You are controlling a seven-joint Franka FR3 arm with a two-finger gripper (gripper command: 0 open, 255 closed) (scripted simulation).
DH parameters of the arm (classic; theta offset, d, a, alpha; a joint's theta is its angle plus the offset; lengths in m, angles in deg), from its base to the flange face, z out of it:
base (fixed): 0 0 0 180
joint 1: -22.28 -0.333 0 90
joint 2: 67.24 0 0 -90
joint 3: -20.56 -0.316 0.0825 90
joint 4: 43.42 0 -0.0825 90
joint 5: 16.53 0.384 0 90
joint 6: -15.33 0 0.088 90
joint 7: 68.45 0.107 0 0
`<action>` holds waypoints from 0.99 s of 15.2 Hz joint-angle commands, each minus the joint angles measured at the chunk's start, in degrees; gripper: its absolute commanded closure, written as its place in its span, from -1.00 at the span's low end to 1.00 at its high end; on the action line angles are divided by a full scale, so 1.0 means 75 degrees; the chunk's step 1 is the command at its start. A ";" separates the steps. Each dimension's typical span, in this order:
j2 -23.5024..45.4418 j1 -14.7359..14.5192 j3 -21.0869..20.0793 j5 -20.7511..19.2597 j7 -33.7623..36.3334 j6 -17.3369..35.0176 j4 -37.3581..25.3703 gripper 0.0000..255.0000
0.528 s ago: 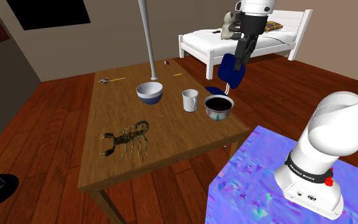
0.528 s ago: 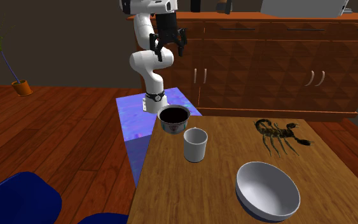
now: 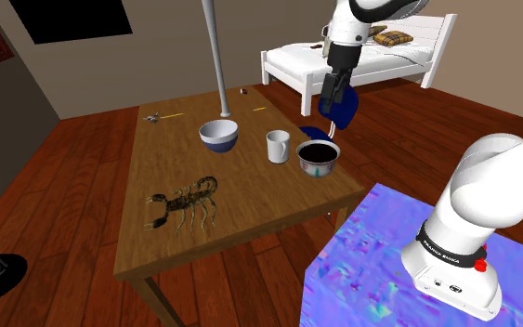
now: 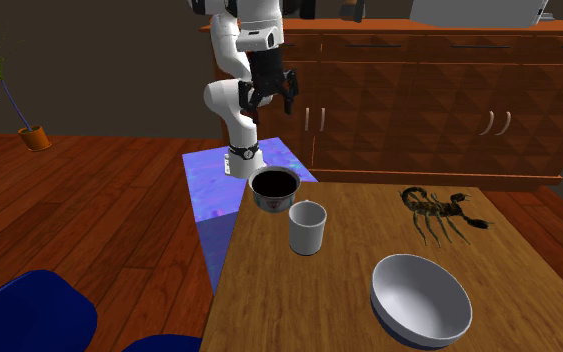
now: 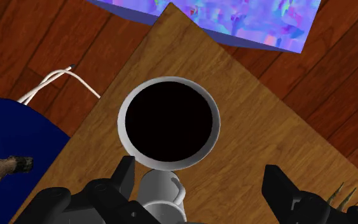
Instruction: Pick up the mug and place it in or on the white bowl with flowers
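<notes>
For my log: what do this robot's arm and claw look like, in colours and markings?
The arm is glossy white, with rounded segments and dark joints. A black band with white lettering circles its base, beside a small red mark. The claw is all black, with two blocky fingers.

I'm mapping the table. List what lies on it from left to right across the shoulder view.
In order: scorpion figure → pale bowl with a blue outside → white mug → bowl with a dark inside.
</notes>
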 commanded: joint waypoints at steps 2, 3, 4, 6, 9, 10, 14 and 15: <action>0.0887 -0.0033 0.0134 0.0009 -0.0245 0.0690 -0.0203 -1.00; 0.1169 -0.0047 0.0174 0.0023 -0.0322 0.0898 -0.0272 -1.00; 0.1455 -0.0062 0.0212 0.0040 -0.0401 0.1099 -0.0352 -1.00; 0.2036 -0.0092 0.0286 0.0088 -0.0562 0.1478 -0.0545 -1.00; 0.2927 -0.0138 0.0387 0.0195 -0.0814 0.1981 -0.0915 -1.00; 0.3227 -0.0151 0.0416 0.0239 -0.0901 0.2130 -0.1059 -1.00; 0.4437 -0.0187 0.0506 0.0459 -0.1256 0.2628 -0.1736 -1.00; 0.4740 -0.0188 0.0518 0.0521 -0.1345 0.2728 -0.1931 -1.00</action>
